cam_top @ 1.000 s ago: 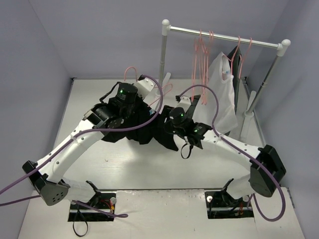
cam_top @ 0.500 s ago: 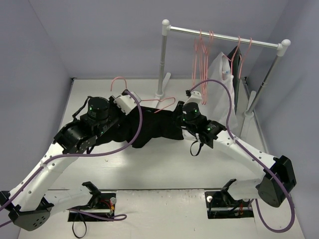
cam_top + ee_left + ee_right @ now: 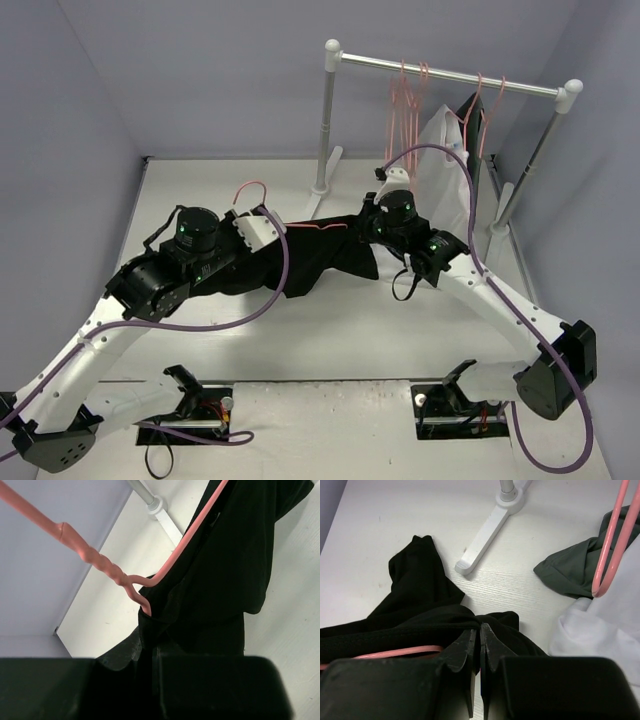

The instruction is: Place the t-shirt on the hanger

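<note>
The black t-shirt hangs stretched between my two grippers above the table. A pink hanger runs through it, its hook sticking out at the left. My left gripper is shut at the hanger's neck, where the wire dips into the bunched cloth. The left gripper is wrapped in that cloth, which hides the jaw tips. My right gripper is shut, its tips pinching a fold of the t-shirt. The hanger's wire lies just left of them.
A clothes rack stands at the back right, carrying spare pink hangers, a white garment and a dark one. The rack foot, a grey-green garment and white cloth lie close to the right gripper.
The right gripper has shut on the shirt and moved back toward the rack. The left arm has pulled the hanger toward the front, and the shirt is now drawn out between them.
</note>
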`<state>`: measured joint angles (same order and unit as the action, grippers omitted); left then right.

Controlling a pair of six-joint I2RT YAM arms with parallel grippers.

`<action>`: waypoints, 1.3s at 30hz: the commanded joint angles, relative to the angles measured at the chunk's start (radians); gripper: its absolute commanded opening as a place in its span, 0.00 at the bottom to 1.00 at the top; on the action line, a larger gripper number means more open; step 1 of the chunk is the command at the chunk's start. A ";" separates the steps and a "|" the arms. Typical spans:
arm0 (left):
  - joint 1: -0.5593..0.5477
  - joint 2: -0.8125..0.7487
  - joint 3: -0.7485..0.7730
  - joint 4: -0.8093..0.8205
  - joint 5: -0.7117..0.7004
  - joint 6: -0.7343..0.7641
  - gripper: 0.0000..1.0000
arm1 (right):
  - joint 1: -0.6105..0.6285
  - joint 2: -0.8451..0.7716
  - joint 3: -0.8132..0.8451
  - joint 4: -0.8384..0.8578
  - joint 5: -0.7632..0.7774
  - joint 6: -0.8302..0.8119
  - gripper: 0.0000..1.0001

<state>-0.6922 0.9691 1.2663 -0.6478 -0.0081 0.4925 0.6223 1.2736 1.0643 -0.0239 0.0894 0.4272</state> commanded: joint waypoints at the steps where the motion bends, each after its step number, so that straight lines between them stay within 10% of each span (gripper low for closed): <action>1: 0.015 0.006 0.036 0.055 -0.045 0.040 0.00 | -0.026 -0.025 0.088 -0.048 0.012 -0.083 0.00; 39: 0.013 0.028 -0.234 0.710 0.201 -0.226 0.00 | 0.096 0.129 0.442 -0.177 -0.123 -0.166 0.06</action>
<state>-0.6849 1.0507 1.0480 -0.1183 0.1607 0.3185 0.6886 1.3862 1.4607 -0.2320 -0.0093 0.2821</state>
